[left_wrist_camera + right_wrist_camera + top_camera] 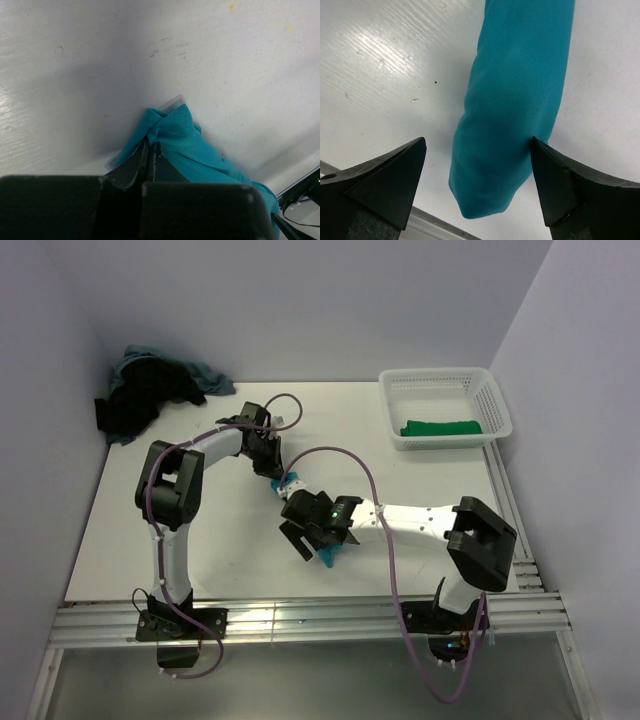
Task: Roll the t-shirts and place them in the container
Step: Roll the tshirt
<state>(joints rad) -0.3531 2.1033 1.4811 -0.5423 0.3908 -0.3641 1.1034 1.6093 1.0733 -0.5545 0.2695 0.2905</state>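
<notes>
A bright teal t-shirt [277, 486], rolled into a long tube, lies in the middle of the table [120, 530], mostly hidden under both arms in the top view; its ends show by the left gripper and the right gripper [327, 556]. My left gripper [151, 146] is shut on the far end of the teal t-shirt [185, 137]. My right gripper [477, 147] is open and straddles the near end of the roll [515, 100], the right finger touching it. A rolled dark green t-shirt [441, 427] lies in the basket. Black and grey-blue t-shirts [150, 390] are piled at the back left.
The white mesh basket [492, 395] stands at the back right. The table's near edge, a metal rail [427, 222], runs close to the roll's near end. Purple cables [355, 462] loop over the arms.
</notes>
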